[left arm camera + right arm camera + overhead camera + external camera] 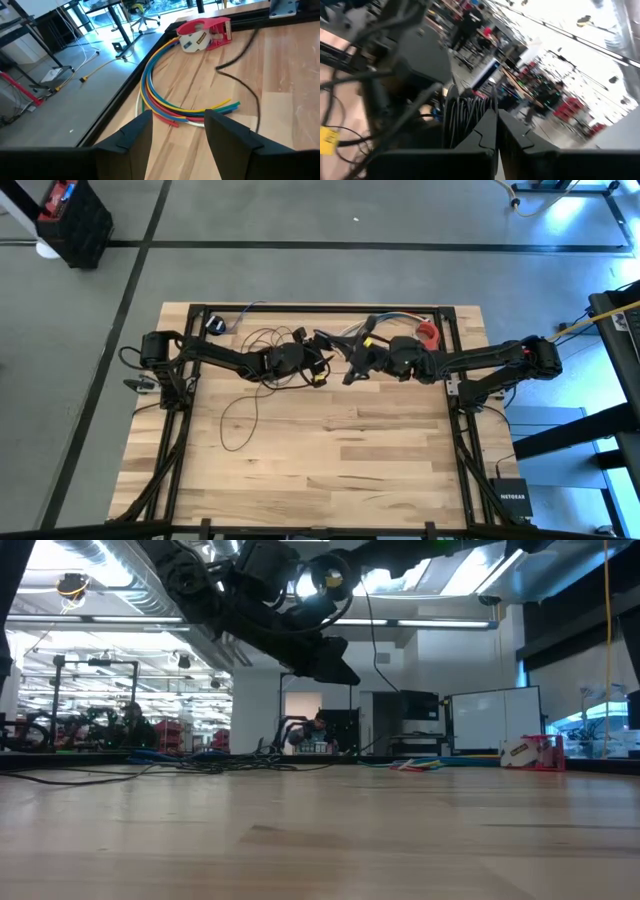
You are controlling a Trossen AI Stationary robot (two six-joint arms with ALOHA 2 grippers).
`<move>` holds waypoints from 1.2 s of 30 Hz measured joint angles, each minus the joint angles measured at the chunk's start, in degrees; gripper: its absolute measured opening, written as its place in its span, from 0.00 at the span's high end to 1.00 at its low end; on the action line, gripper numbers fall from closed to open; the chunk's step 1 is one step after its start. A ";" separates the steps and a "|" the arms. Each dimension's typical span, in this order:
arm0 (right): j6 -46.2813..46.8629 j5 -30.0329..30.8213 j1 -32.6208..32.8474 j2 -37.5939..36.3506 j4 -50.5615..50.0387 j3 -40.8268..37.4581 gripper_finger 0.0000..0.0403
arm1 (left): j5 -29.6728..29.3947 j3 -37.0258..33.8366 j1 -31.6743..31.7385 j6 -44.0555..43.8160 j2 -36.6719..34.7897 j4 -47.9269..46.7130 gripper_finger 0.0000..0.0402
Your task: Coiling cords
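The cords are a thin dark wire. Loose loops (250, 375) lie on the wooden table left of centre, and the small black puck (215, 326) rests near the far left corner. Both grippers hover above the table's far middle, close together. My left gripper (322, 368) (177, 117) is open with nothing between its fingers. A dark stretch of cord (247, 90) lies on the wood beyond it. My right gripper (352, 370) (496, 122) is shut on a bunch of coiled cord strands (467, 112). One strand (378, 650) hangs down toward the table. My right gripper has several coiled strands of the cord (470, 117) running in between its shut fingers, which point about level. The finger in front hides the exact place of contact. The bunch is held above the table, and a slack strand hangs from it.
A short bundle of multicoloured wires (170, 100) and a red tape dispenser (205, 32) lie near the table's far right edge. A black rail (320, 308) runs along the far edge. The table's near half (330, 460) is bare wood. A yellow cable (100, 67) lies on the floor.
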 joint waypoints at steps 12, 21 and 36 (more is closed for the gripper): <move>1.41 -2.73 0.00 0.00 2.09 0.00 0.98 | 0.00 0.00 -0.11 0.59 0.00 0.00 0.57; 4.04 -3.47 2.80 -3.25 2.71 -0.04 0.98 | 3.18 0.02 -2.87 4.87 0.02 3.88 0.57; 12.39 -16.75 -0.12 -7.21 16.39 -7.45 0.97 | 3.23 0.02 -5.22 7.47 0.02 4.78 0.57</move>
